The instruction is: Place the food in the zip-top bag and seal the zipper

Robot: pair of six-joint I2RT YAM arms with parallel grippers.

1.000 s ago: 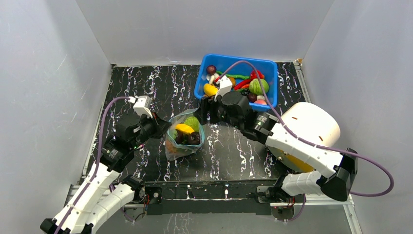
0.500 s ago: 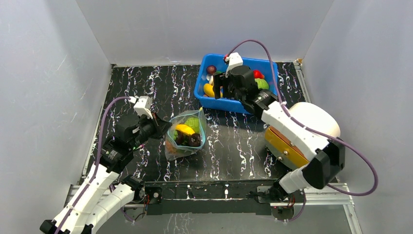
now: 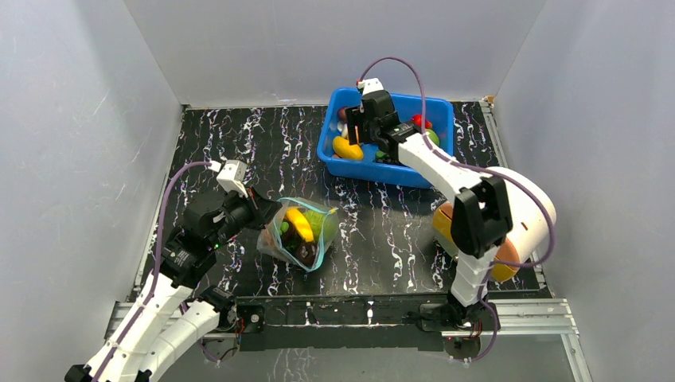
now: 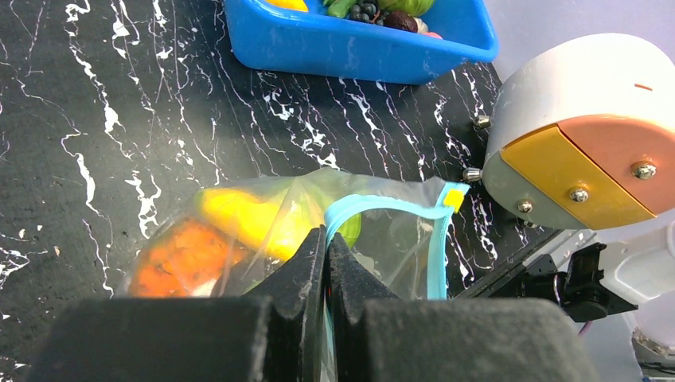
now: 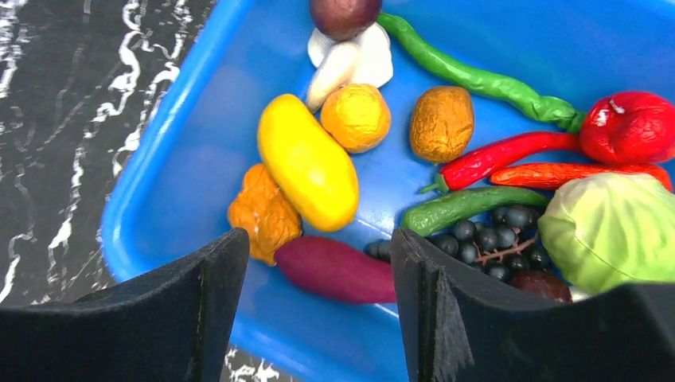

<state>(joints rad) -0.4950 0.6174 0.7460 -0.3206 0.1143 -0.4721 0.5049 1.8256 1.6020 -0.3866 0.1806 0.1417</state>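
The clear zip-top bag [image 3: 302, 232] lies on the black marbled table with a yellow, a green and an orange piece of food inside. My left gripper [image 4: 326, 239] is shut on the bag's mouth, pinching the teal zipper [image 4: 382, 204], which loops open to the right. My right gripper [image 5: 318, 239] hangs open over the left end of the blue bin [image 5: 199, 159], nothing between its fingers. Below it lie a purple sweet potato [image 5: 334, 272], a yellow fruit [image 5: 306, 163] and an orange lumpy piece [image 5: 263, 211]. In the top view the right gripper [image 3: 356, 131] is over the bin [image 3: 374, 170].
The bin also holds a green cabbage [image 5: 609, 227], dark grapes [image 5: 493, 239], red and green peppers and several more pieces. A white round device [image 3: 513, 211] with an orange and yellow face [image 4: 589, 159] stands right of the bag. Grey walls enclose the table.
My right arm swung from beside the bag down over the blue bin, its gripper staying open. The left gripper, still shut, hardly moved, but the bag shifted slightly nearer and turned.
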